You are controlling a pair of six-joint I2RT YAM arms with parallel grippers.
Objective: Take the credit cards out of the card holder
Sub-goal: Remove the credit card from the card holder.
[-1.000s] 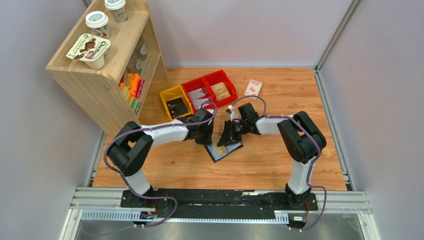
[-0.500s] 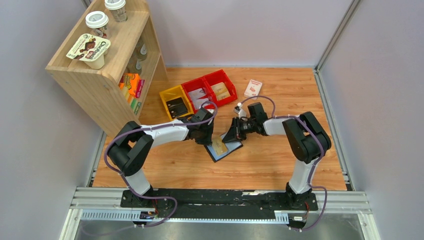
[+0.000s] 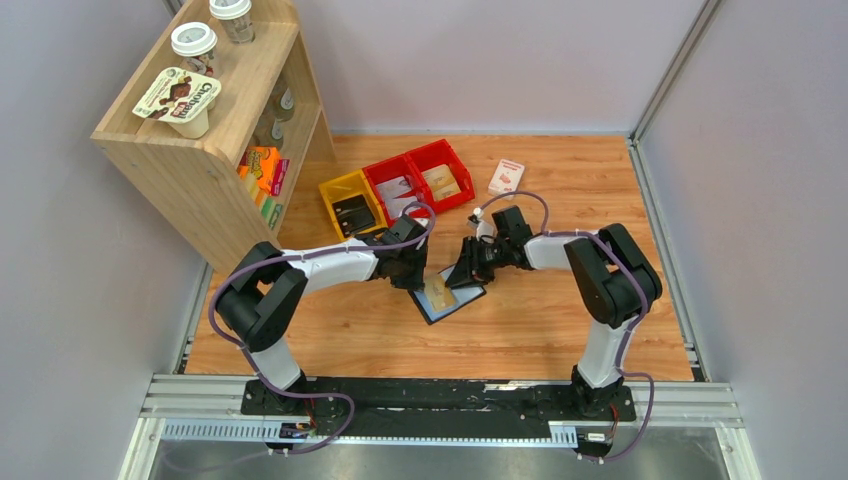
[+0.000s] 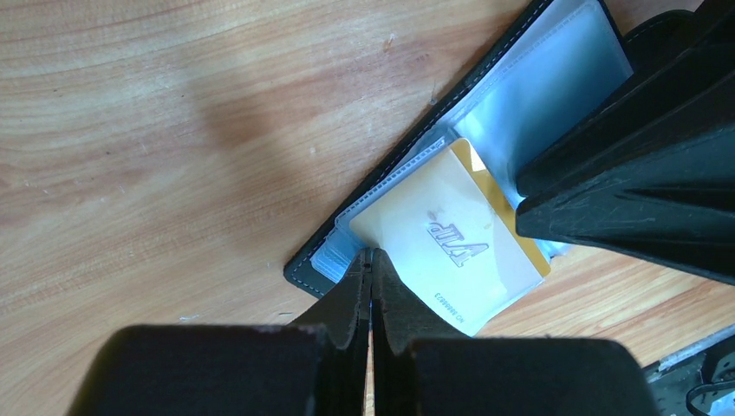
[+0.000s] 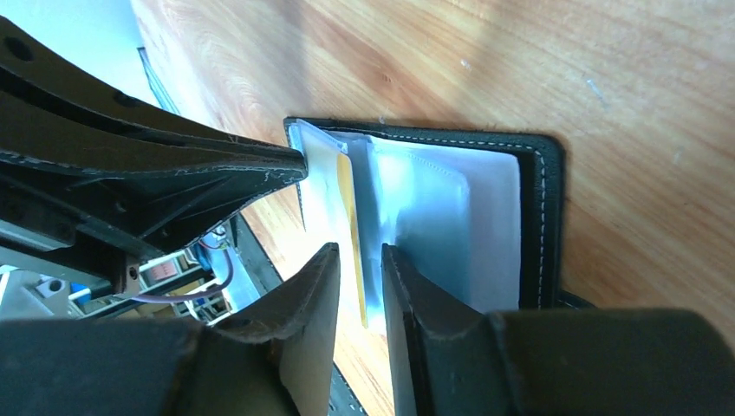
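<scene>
The card holder lies open on the table, black with bluish clear pockets. Two credit cards stick halfway out of a pocket: a pale tan one marked VIP over a golden one; they also show in the top view. My left gripper is shut, its tips pressed down on the holder's corner beside the cards. My right gripper is open by a narrow gap. Its fingers straddle the golden card's edge over the holder.
A yellow bin holding a black object and two red bins stand behind the arms. A white-and-red small box lies at the back right. A wooden shelf with cups and snacks stands at the left.
My right gripper has drawn back a little to the right, off the holder's middle, and more of the tan card shows. The left gripper has stayed put.
</scene>
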